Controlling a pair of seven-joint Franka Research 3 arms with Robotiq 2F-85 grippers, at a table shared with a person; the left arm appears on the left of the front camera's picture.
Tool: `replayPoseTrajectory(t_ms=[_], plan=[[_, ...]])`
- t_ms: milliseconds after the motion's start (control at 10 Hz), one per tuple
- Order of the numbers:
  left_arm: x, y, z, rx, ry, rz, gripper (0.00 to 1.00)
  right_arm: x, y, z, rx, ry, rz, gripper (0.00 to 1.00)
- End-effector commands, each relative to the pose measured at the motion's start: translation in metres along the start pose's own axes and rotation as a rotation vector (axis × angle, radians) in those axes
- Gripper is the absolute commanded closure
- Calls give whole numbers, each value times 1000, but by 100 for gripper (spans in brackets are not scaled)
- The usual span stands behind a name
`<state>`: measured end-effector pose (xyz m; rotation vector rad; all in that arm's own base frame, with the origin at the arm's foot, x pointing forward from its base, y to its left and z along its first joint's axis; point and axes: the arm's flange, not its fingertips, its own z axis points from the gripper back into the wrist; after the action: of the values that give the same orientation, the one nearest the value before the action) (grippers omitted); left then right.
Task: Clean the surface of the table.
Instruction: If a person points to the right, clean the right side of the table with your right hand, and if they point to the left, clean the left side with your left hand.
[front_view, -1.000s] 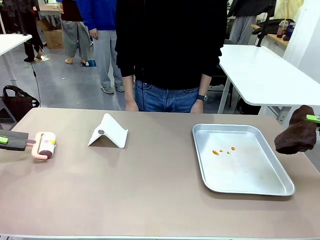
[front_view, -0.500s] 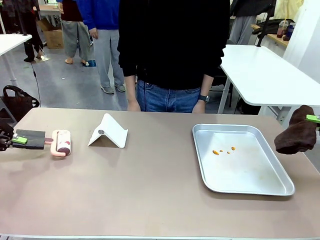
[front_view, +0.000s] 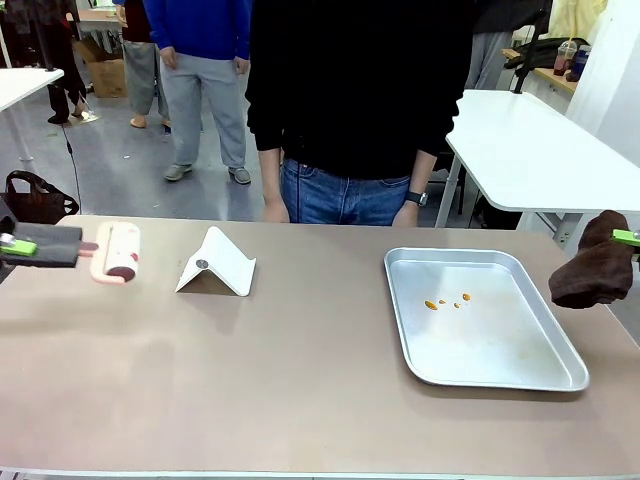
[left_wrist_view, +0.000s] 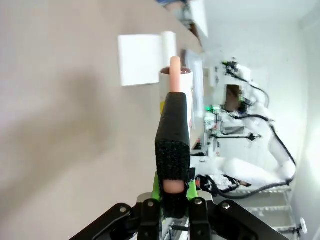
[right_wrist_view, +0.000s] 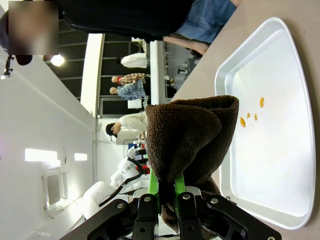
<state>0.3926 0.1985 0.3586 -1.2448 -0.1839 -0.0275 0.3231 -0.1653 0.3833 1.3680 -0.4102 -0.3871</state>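
The table (front_view: 300, 400) spans the full width of the front view; its near half shows no visible debris. To the right, a silver tray (front_view: 575, 380) holds a few orange crumbs (front_view: 447, 301). Past the table's right edge, the right gripper (front_view: 625, 238) is clenched on a brown cloth (front_view: 592, 272), held clear of the surface and placed as it was a second ago. The white folded stand (front_view: 215, 265) is unmoved. The change is at the left: the left gripper (front_view: 15, 245), clamped on a lint roller (front_view: 115, 252), has carried it toward the far edge. Judgement: a rolling stroke along the left strip is in progress, though contact with the top cannot be confirmed. A person (front_view: 350, 90) stands at the far side.
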Motion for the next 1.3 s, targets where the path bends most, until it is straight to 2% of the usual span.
replayPoseTrajectory(t_ms=[0,300,700,900,1000,1200], plan=[[-28,-16,27,-75,24,-29,80,-1,3,2,15,5,5,100],[-77,-24,69,-189,121,-4,80,-1,3,2,15,5,5,100],[-147,-13,134,-273,43,-13,80,-1,3,2,15,5,5,100],[-154,-1,154,-284,19,11,80,-1,3,2,15,5,5,100],[-150,-5,107,-253,31,21,80,-1,3,2,15,5,5,100],[-150,-5,107,-253,31,21,80,-1,3,2,15,5,5,100]])
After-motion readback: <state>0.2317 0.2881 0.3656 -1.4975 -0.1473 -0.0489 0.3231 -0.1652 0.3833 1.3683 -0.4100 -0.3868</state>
